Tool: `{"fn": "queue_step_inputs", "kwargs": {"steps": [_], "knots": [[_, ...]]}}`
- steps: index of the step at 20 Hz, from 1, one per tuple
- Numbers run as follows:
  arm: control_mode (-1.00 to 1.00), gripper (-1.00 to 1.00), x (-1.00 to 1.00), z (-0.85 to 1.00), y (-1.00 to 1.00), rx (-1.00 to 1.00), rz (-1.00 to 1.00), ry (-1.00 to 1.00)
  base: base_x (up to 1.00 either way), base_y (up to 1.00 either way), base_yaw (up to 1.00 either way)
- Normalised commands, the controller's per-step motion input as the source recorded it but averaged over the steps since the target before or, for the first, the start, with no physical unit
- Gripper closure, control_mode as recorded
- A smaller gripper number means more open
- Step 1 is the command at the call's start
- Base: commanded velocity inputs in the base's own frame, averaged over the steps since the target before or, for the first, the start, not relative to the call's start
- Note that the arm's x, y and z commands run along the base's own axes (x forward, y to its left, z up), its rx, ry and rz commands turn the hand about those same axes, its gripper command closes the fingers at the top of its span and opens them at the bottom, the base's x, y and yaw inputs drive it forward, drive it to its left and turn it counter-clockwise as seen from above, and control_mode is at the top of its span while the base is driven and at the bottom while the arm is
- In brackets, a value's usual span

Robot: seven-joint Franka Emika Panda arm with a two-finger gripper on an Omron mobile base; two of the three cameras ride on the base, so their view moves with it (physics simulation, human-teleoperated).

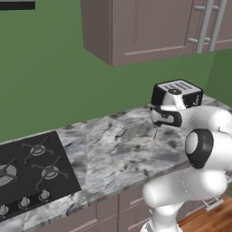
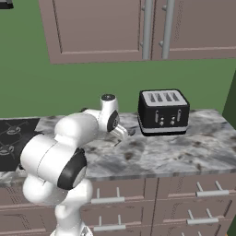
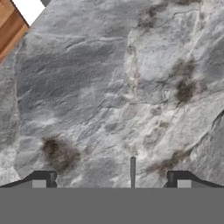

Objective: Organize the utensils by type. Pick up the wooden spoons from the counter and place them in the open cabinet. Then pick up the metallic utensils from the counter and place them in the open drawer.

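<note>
While the arm is reaching out over the counter [image 1: 113,149], the gripper [image 3: 111,177] is hovering above marbled stone with its jaws standing as wide apart as they go, holding nothing. In the hand view, one thin dark grey stem [image 3: 132,173] is rising between the two fingertips [image 3: 43,179], touching neither; its lower end is being cut off at the bottom of the view, so what it belongs to cannot be told. In the left base view a similar thin dark line [image 1: 155,132] is lying on the counter just below the hand, too small to make out.

The worktop is lying open between the cooktop [image 1: 31,170] on the left and the toaster [image 2: 163,112] on the right, with free stone toward the front edge. One black four-slot toaster is standing near the back wall, just beside the hand. The cooktop is being cropped by the frame edge, with two burners wholly showing. Wall cabinets [image 2: 120,27] are hanging shut above, with two long bar handles [image 2: 156,27] showing. Drawer fronts [image 2: 184,198] below the counter are lying flush and closed. In the hand view the counter's edge is crossing the upper left corner, with wooden floor [image 3: 8,26] beyond it.
</note>
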Motion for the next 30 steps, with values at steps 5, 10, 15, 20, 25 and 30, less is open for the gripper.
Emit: {"fn": "queue_step_inputs", "kwargs": {"steps": [5, 10, 15, 20, 25, 30], "knots": [[-1.0, -1.0, 0.45, -0.35, -0.22, 0.0, 0.0, 0.01, 0.0, 0.0, 0.0], [-1.0, -1.0, 0.46, -0.28, -0.07, -0.01, 0.0, 0.0, 0.0, 0.0, 0.0], [-1.0, -1.0, 0.46, -0.33, 0.0, -0.05, 0.0, 0.01, 0.0, 0.0, 0.0], [-1.0, -1.0, 0.42, -0.31, 0.0, -0.04, 0.0, 0.01, 0.0, 0.0, 0.0], [-1.0, -1.0, 0.29, -0.29, -0.04, -0.01, 0.0, 0.0, 0.0, 0.0, 0.0], [-1.0, -1.0, 0.2, -0.33, -0.14, 0.0, 0.0, 0.0, 0.0, 0.0, 0.0]]}}
